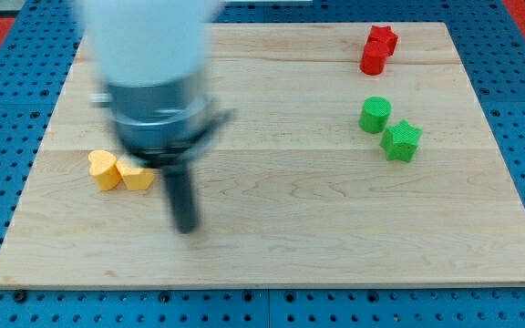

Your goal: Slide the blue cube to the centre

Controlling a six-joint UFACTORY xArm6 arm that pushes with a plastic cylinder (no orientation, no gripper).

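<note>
No blue cube can be seen anywhere on the board (335, 228) (possibly hidden behind the blurred arm (158, 82)), so its bearing from my tip (187, 228), a bare rod just right of the yellow blocks (119, 171), cannot be told.
</note>
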